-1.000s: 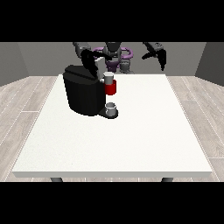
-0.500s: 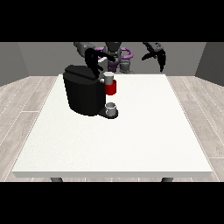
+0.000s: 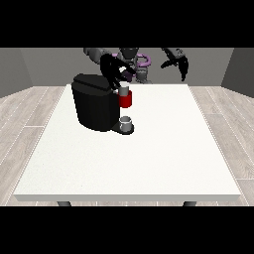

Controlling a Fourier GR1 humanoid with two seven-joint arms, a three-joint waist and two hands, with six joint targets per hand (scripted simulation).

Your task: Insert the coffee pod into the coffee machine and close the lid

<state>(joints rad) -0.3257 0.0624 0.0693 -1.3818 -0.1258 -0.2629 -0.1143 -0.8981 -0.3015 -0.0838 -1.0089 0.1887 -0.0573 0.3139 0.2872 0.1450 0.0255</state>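
Two black hands show above the table (image 3: 149, 163). The hand at the view's left (image 3: 113, 72) hangs over the machine (image 3: 94, 102), its fingers (image 3: 120, 79) curled downward; just beneath their tips sits the pod (image 3: 124, 90), a small pale cylinder standing on the machine's red holder (image 3: 125, 100). Whether the fingers touch the pod I cannot tell. Below the holder, a cup (image 3: 126, 123) rests on the machine's base. The hand at the view's right (image 3: 177, 61) is raised well apart from the machine, fingers (image 3: 183, 72) hanging relaxed and holding nothing.
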